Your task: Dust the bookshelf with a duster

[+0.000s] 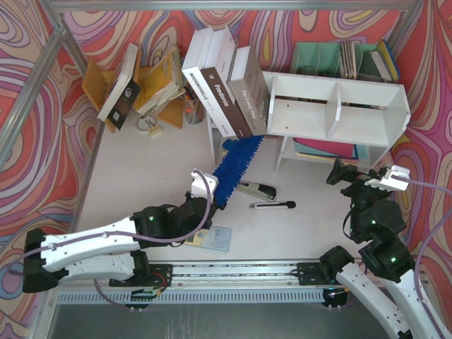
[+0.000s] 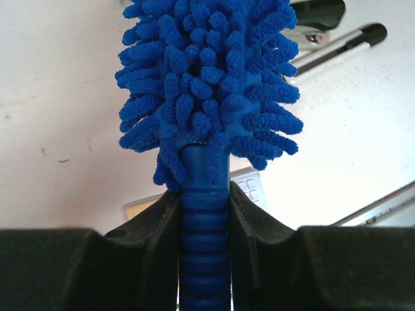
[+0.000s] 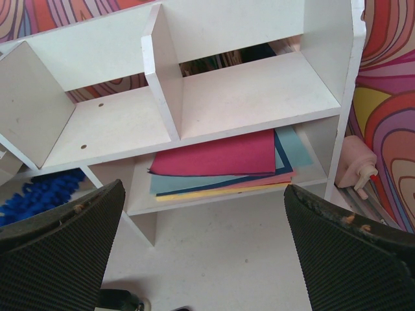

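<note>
Left hand [image 1: 210,200] is clamped narrow on the duster [image 1: 236,164], gripping the ribbed blue handle just below the fluffy head (the left wrist view shows both fingers [image 2: 159,227] pressed against the handle, with the duster [image 2: 207,78] head filling the top of the frame). The duster runs diagonally from the hand up and right. Its far end sits under the leaning books [image 1: 226,85] and just beside the left leg of the bookshelf [image 1: 337,106]. Can't tell whether the head rests on the table [image 1: 162,176] or is slightly off it.

Right hand [image 1: 364,176] is spread wide and holds nothing. It is in front of the bookshelf's right half and apart from it. In the right wrist view the right hand [image 3: 204,194] has its black pads at the two lower corners, and the bookshelf [image 3: 259,91] fills the frame. The upper tier has two compartments split by a divider. The lower tier has a stack of coloured paper sheets [image 3: 220,159], red on top. A bit of the blue duster [image 3: 39,194] shows at the left, past the shelf leg.

On the table between the arms are a light grey stapler with a black end [image 1: 258,191], just right of the duster head, and a pen-like tool [image 1: 272,205]. A green file organiser [image 1: 318,58] is behind the bookshelf. A yellow wooden rack [image 1: 152,85] with books is at back left.
</note>
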`<state>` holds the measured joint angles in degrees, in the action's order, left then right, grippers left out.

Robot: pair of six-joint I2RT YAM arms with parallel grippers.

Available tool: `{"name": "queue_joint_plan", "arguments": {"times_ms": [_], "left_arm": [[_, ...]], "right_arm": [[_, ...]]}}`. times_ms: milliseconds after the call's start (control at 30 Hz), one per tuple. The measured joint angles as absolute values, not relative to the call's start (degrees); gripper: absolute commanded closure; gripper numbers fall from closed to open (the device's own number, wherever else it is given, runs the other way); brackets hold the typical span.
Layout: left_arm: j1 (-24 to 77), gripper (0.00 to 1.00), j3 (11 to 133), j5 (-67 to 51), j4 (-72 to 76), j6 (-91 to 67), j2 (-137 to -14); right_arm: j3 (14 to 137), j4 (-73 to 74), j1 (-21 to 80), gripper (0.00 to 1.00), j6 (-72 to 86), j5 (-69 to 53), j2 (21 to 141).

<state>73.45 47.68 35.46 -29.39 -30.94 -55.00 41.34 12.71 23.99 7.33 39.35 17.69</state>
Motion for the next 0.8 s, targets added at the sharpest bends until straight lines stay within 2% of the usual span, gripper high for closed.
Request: {"name": "queue_joint_plan", "arguments": {"times_ms": [367, 800], "left_arm": [[74.06, 1.0, 50.06, 27.2, -29.43, -30.24, -62.02], [78.26, 1.0, 55.42, 22.68, -50.98, -35.79, -46.15]], "right_arm": [[41.34, 12.71, 23.99, 0.01, 7.31, 39.38, 17.69], [41.34, 12.69, 23.99, 0.01, 7.31, 39.44, 17.69]]}}
